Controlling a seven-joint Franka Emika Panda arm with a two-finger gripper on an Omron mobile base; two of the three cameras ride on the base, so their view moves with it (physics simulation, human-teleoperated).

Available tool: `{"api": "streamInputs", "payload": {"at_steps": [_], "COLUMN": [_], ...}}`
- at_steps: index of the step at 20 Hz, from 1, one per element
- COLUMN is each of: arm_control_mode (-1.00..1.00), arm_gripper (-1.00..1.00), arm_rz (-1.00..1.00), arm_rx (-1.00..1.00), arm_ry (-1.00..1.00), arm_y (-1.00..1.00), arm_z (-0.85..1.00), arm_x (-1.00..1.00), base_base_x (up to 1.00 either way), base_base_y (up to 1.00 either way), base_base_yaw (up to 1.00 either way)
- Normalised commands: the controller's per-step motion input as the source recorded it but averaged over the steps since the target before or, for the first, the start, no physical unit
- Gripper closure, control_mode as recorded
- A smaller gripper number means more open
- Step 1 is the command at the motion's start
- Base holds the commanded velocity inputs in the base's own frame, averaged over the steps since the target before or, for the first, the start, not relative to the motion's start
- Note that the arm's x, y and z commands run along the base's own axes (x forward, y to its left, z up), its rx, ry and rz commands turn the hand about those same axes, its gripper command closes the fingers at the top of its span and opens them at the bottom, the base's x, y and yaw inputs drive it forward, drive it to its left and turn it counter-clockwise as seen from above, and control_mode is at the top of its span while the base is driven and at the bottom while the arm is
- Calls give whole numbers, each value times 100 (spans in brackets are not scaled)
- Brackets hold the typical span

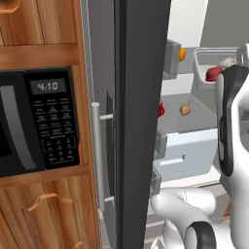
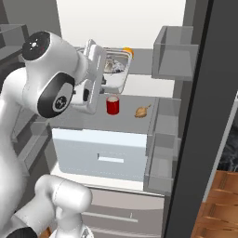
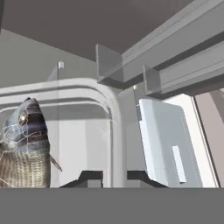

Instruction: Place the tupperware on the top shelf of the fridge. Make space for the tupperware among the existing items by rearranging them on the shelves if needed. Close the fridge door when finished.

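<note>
The tupperware (image 2: 117,69), a clear tub with a rim, hangs level with the top shelf (image 2: 142,62) inside the open fridge, its front end past the shelf's edge. My gripper (image 2: 107,80) is shut on the tub's near rim. In the hand view the rim (image 3: 114,131) runs between my fingertips (image 3: 92,177), and a fish-like food (image 3: 25,151) lies inside. From the left, the tupperware (image 1: 206,65) shows a red food. Whether the tub rests on the shelf I cannot tell. An orange item (image 2: 128,52) lies behind it. The fridge door (image 2: 200,116) stands open.
A red can (image 2: 112,105) and an onion (image 2: 142,111) stand on the lower shelf above a white drawer (image 2: 100,153). Grey door bins (image 2: 172,56) hang on the open door. A black microwave (image 1: 36,121) sits in wooden cabinets left of the door's edge (image 1: 141,121).
</note>
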Motion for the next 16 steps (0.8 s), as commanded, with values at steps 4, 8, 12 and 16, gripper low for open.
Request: {"api": "streamInputs", "payload": {"at_steps": [4, 8, 12, 16], "arm_control_mode": [-100, -100, -100, -100], "arm_gripper": [100, 100, 100, 100], "arm_rz": [-6, 0, 0, 0], "arm_rx": [12, 10, 8, 6], "arm_ry": [0, 0, -3, -7], "arm_y": [-14, -1, -2, -8], "arm_z": [0, 0, 4, 3], "arm_x": [53, 52, 50, 46], "base_base_x": [0, 0, 0, 0], "base_base_y": [0, 0, 0, 0], "base_base_yaw": [0, 0, 0, 0]}}
